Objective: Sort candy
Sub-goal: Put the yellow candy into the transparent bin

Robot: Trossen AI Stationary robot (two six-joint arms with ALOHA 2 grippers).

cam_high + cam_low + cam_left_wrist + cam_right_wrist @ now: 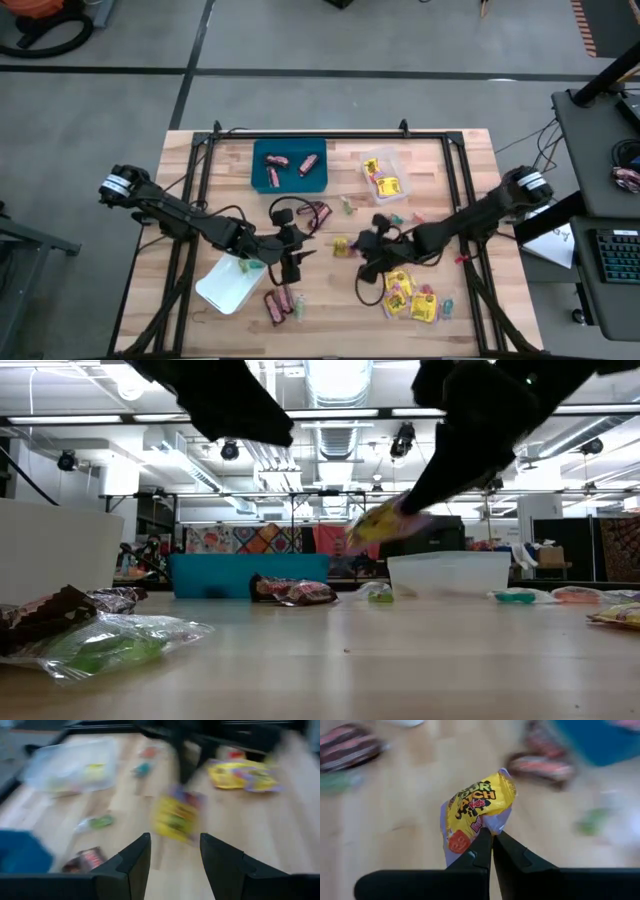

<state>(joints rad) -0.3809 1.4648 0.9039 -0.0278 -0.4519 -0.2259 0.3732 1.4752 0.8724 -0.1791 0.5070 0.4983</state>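
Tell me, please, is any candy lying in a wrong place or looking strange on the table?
Mostly loose candy awaiting sorting. One oddity: two brown-red mini bars and a green sweet lie in front of the blue tray and the gap between it and the clear tray, in neither. The right gripper pinches a crumpled yellow packet above the table.

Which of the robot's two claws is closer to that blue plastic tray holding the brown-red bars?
Left. The left gripper, fingers open, hangs just in front of the blue plastic tray, slightly right; the right gripper, pinching a yellow candy packet, is farther right.
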